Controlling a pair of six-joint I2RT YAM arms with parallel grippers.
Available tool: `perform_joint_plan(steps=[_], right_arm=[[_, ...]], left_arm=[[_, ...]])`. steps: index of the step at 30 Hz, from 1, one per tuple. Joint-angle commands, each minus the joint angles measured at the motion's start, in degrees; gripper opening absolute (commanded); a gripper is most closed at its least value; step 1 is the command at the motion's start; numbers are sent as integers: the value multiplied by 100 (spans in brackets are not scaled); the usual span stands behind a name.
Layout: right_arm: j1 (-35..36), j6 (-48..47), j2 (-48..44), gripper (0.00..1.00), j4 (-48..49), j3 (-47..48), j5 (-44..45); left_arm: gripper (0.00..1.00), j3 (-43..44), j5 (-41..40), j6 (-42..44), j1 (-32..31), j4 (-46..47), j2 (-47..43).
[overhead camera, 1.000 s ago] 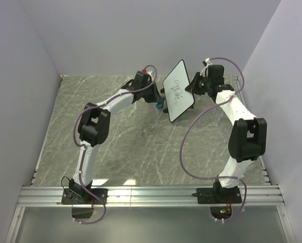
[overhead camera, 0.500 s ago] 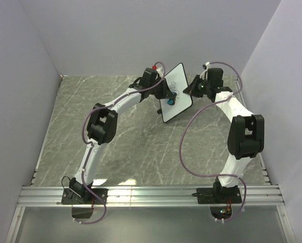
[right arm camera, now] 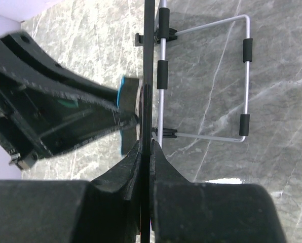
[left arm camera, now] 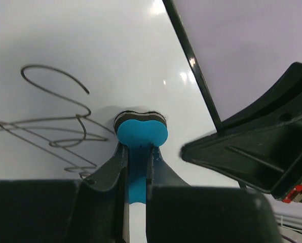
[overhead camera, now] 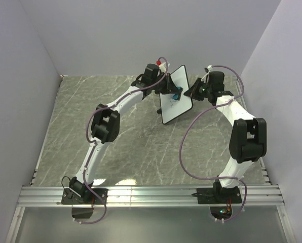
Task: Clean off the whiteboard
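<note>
The whiteboard (overhead camera: 175,98) stands tilted at the back of the table, white with a thin black rim. My right gripper (overhead camera: 191,91) is shut on its right edge; the right wrist view shows the rim (right arm camera: 149,61) edge-on between the jaws. My left gripper (overhead camera: 174,90) is shut on a small blue eraser (overhead camera: 178,94). In the left wrist view the eraser (left arm camera: 141,132) presses against the whiteboard (left arm camera: 90,50), just right of black scribbles (left arm camera: 54,126). My right gripper's black body (left arm camera: 257,147) shows beyond the rim.
The board's wire stand (right arm camera: 232,76) with black sleeves sits behind it over the grey marble table (overhead camera: 141,147). Purple-grey walls close in at the back and both sides. A metal rail (overhead camera: 151,195) runs along the near edge.
My left gripper has moved right and up across the board with the eraser, from beside its left edge onto its upper middle. The board has shifted and turned slightly in the right gripper.
</note>
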Motion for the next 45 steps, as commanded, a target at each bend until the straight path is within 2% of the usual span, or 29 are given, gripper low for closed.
perform_joint_plan(steps=[1, 8, 13, 22, 27, 35, 45], right_arm=[[668, -417, 426, 0, -2174, -506, -1507], [703, -364, 40, 0, -2385, -814, -1727], [729, -575, 31, 0, -2974, -831, -1946], [729, -312, -163, 0, -2790, -1016, -2491], [720, -189, 170, 0, -2597, -893, -2518], [711, -277, 540, 0, -2746, -401, -2421], [703, -285, 883, 0, -2895, 179, -2368]], left_arm=[[0, 476, -258, 342, -152, -198, 574], [0, 679, -470, 343, 67, -112, 997], [0, 644, -487, 527, 120, -287, 988], [0, -242, -329, 720, 120, -279, 681], [0, -489, 241, 720, 7, -7, 348], [0, -24, 980, 676, -284, 117, 4], [0, -516, 1772, 738, -521, 451, -163]])
